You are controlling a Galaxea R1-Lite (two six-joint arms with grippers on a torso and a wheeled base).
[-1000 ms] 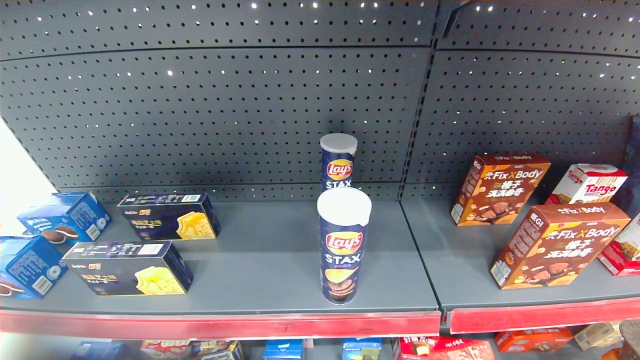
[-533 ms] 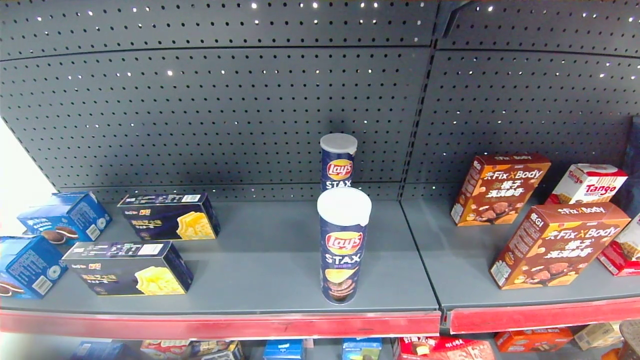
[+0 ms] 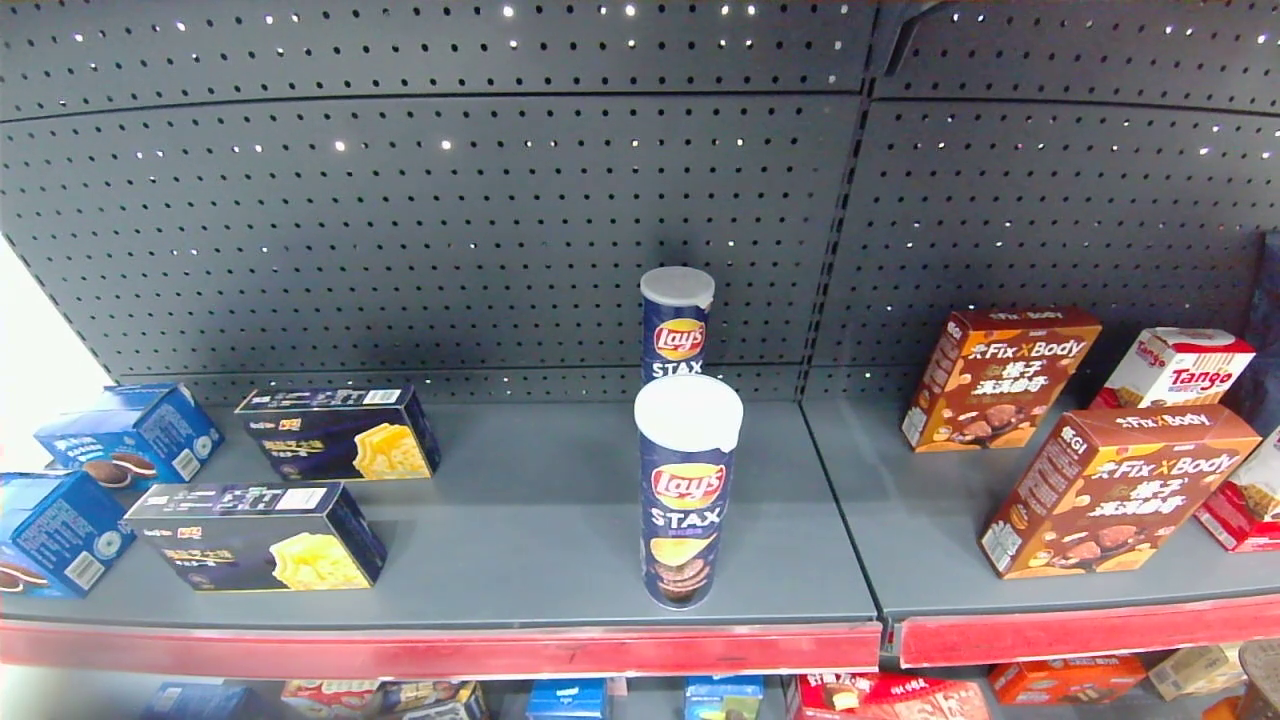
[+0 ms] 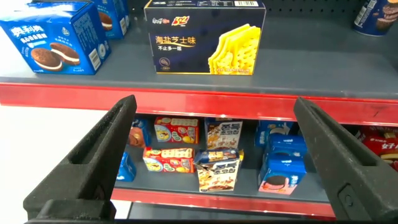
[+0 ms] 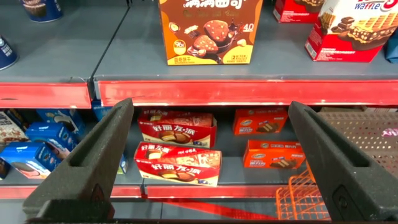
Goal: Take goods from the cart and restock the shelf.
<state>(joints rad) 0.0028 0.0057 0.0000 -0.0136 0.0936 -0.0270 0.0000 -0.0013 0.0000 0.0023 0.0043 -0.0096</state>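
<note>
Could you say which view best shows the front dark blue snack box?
Left wrist view: the front dark blue snack box faces it squarely, close. The head view shows the box whole but obliquely.

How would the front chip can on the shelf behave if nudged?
The front chip can is tall, narrow and upright, so a high push would probably tip it. Its round wall suggests it would roll once down. It stands near the shelf's red front lip, so it might fall off.

wall: dark grey pegboard panel, pinpoints of light through holes | furniture: grey shelf, red front rail, slotted upright between two bays | left edge: white glare, perhaps a window
</note>
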